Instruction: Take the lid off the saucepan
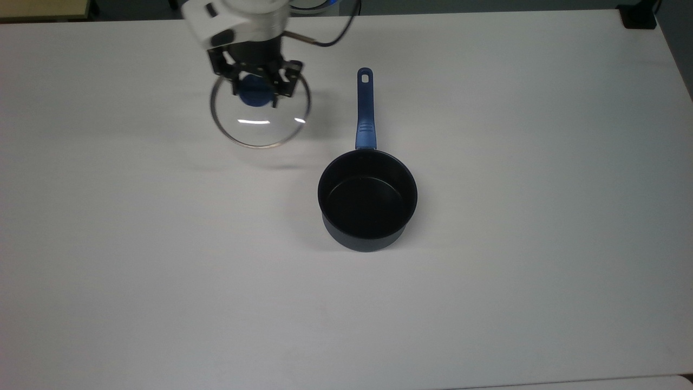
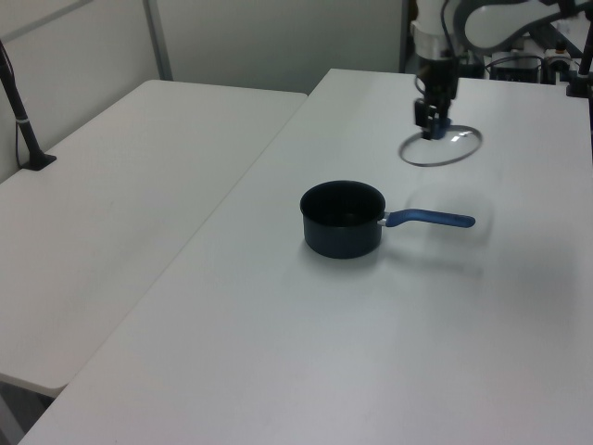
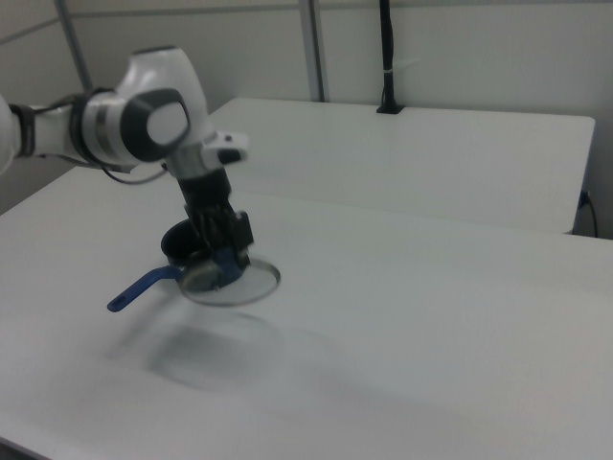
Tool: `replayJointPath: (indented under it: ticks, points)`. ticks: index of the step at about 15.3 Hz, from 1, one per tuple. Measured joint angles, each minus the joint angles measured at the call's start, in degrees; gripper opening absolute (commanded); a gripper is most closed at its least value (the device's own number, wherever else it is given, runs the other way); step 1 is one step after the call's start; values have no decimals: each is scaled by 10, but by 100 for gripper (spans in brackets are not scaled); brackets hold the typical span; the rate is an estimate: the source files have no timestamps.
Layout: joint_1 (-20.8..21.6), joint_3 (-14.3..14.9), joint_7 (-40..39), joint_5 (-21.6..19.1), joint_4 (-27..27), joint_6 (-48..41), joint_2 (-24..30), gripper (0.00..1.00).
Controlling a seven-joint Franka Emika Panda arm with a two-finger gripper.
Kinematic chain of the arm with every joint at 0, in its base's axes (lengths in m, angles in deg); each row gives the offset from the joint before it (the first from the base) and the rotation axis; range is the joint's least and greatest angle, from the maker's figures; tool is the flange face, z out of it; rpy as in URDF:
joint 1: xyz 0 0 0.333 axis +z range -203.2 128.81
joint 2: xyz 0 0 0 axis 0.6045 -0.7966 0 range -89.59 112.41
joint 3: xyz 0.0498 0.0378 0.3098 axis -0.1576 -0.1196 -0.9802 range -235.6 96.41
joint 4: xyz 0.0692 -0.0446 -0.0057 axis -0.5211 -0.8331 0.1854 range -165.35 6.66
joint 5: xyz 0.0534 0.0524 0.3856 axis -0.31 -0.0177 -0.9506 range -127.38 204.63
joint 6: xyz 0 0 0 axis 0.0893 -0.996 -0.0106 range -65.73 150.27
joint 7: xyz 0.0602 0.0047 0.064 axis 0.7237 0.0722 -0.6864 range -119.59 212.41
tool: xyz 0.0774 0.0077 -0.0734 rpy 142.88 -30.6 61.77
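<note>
Glass lid: we see one round clear glass lid [image 1: 260,118] with a thin metal rim, hanging level above the white table [image 1: 514,281] by its blue round knob [image 1: 255,92].
Gripper: our two-finger gripper [image 1: 255,86] has its jaws drawn in on that knob from both sides, with nothing else in its hold.
Saucepan: one small deep pot [image 1: 367,201], dark navy outside and black inside, stands open on the table with no cover.
Handle axis: its long blue handle [image 1: 365,110] runs straight toward the top view's upper edge, the hole at the far tip.
Key relation: the lid sits well apart from the pot, up and toward the top view's left, beyond the handle and over bare table.
Left view: the lid [image 2: 441,148] floats behind the pot [image 2: 343,219], with its shadow on the table below.
Judgement: we reckon removal is done; what remains is lowering the lid straight down, clear of the handle.
</note>
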Motion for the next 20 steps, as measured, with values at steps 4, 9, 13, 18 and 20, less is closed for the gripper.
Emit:
replayJointPath:
  ticks: [4,9,13,18,20]
  points:
    - [-76,1,-73,3,-77,82,-6,54]
    - [-100,1,-88,45,-140,190,-38,91]
    - [-100,0,-82,46,-132,193,-39,100]
    - [-71,-6,-47,-8,15,-9,13,100]
    - [-52,-5,-45,-34,87,-107,30,100]
